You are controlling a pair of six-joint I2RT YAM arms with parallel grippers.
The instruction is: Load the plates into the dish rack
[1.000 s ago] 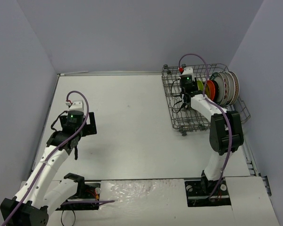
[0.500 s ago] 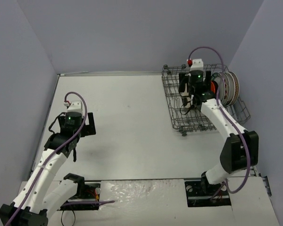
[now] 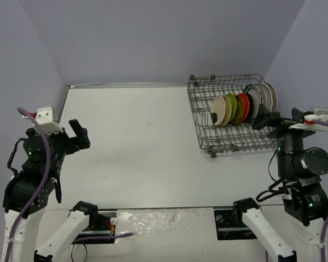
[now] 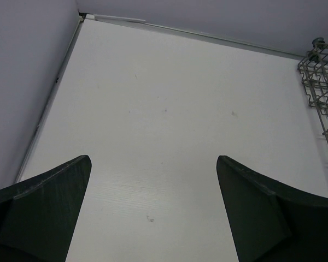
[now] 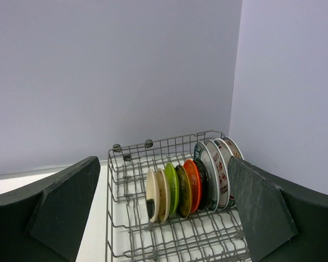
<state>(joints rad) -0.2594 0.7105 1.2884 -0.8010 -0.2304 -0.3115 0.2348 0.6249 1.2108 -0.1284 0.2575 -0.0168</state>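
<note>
The plates [image 5: 186, 188] are being held upright inside the dish rack [image 3: 224, 136]. The left gripper [image 4: 153, 164] and the right gripper [image 5: 164, 164] are being held with fingers apart, empty, away from the dish rack. The plates are being judged stiff, slippery and breakable, best taken at the rim.

The plates [image 5: 192, 188] overlap edge-on, perhaps ten in all; the dish rack [image 4: 318, 76] runs past the left wrist view's right edge.
</note>
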